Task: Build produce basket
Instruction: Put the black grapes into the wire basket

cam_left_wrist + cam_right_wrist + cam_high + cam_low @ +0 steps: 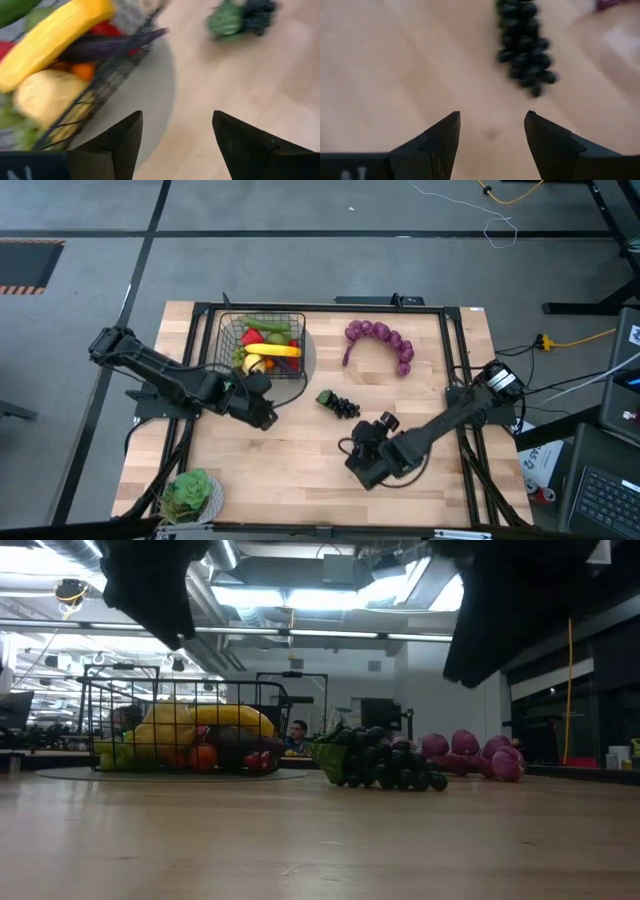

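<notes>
We look down on a pale wooden surface (300, 460) framed by black rails, with grey floor around it and a lit room beyond.

Our left tool (268, 402) hangs just beside the near corner of the basket (262, 345), its fingers (117, 145) spread wide with nothing between them. From its wrist we see the basket's wire wall close by, standing on a round grey mat (150, 95), and behind the wire a yellow banana (55, 37), a dark eggplant (105, 46), an orange (82, 71) and a pale lemon (42, 97).

Our right tool (362, 448) sits over bare wood toward the near edge, also spread and empty. Ahead of it lies the bunch of dark grapes (525, 50) with its green leaf (324, 397), alone on the surface between the two tools and apart from both.

The basket stands toward the far left of the surface and holds most of the produce, including a red pepper (252, 336) and something green at the far side. A curved purple bunch (385, 340) lies on the wood to the far right of the basket, well apart from it. A leafy green thing (190, 492) rests on a plate at the near left corner.
</notes>
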